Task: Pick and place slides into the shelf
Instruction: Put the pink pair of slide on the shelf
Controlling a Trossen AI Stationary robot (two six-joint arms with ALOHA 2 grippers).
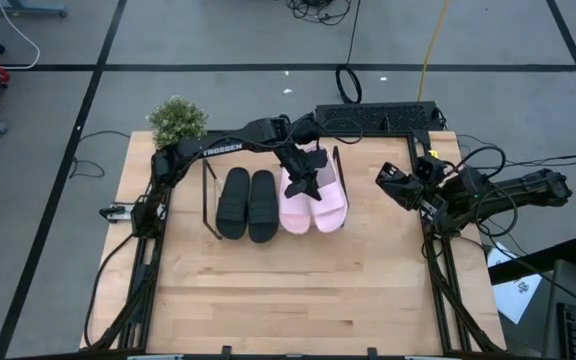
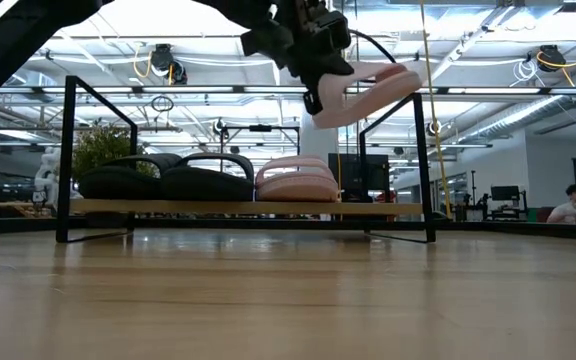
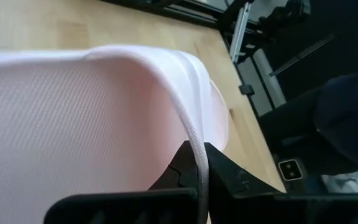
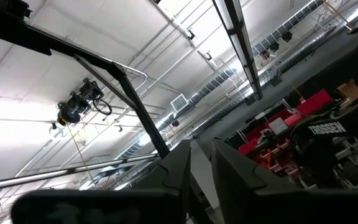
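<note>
The pink slide [image 3: 73, 124] pinched in the left gripper [image 3: 199, 171] looks like soft matt foam with a fine dotted texture. The black slides [image 1: 247, 203] are matt too. The shelf [image 2: 72, 150] is thin black metal wire over a pale wooden base; the table [image 1: 298, 290] is light, smooth wood.

**Four views, one shelf shared**

High view looks straight down on the table [image 1: 268, 300]; low view looks level across it, both catching the shelf [image 1: 211, 200]. Left wrist view sits close against a pink slide [image 3: 73, 124]; right wrist view faces ceiling.
</note>
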